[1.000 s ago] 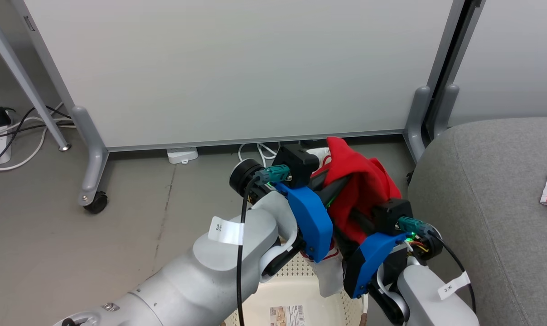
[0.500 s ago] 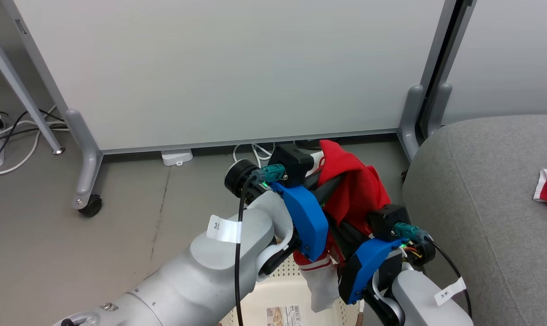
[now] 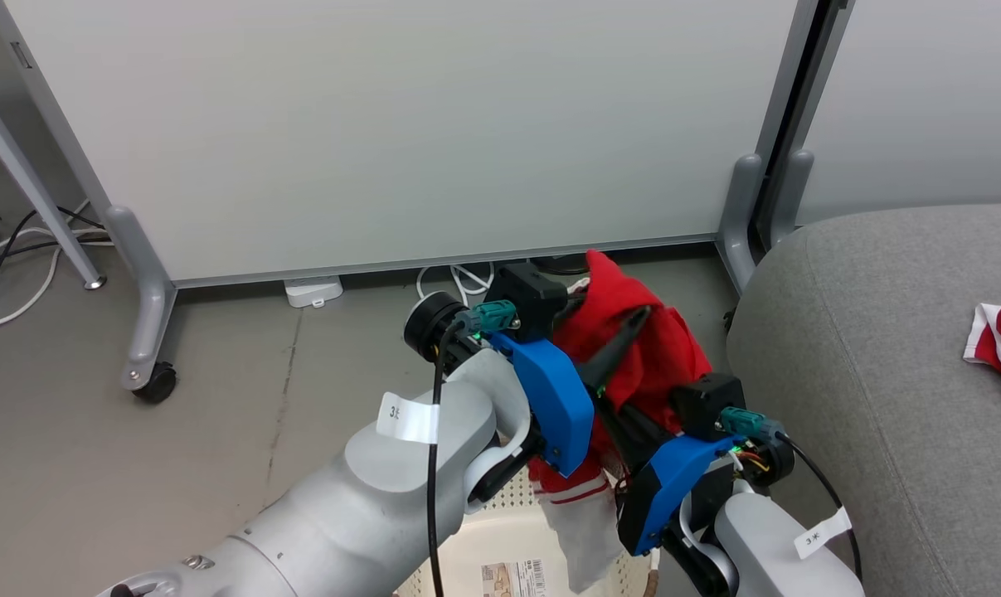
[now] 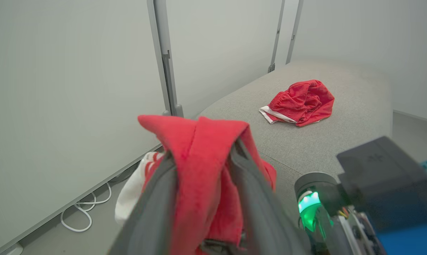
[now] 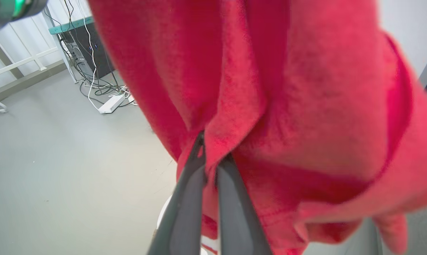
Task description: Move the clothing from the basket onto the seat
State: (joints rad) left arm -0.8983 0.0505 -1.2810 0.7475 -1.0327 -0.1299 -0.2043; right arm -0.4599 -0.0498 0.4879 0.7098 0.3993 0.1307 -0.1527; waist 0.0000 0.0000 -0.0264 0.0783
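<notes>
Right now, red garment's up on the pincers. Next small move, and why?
Probably let the left pincer finish letting go: the right pincer pinches the red-and-white garment, whose white tail hangs over the cream perforated basket.

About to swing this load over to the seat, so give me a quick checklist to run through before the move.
1. Right gripper pinching the red garment: ok, its fingers are closed on a fold.
2. Left gripper grip: letting go, its fingers are opening around a thick fold.
3. White hanging end clear of the basket: cannot tell; it dangles over the opening.
4. Bare room on the seat: ok, the other garment lies farther along.
5. Cables out of the way: ok, they lie by the partition.
</notes>
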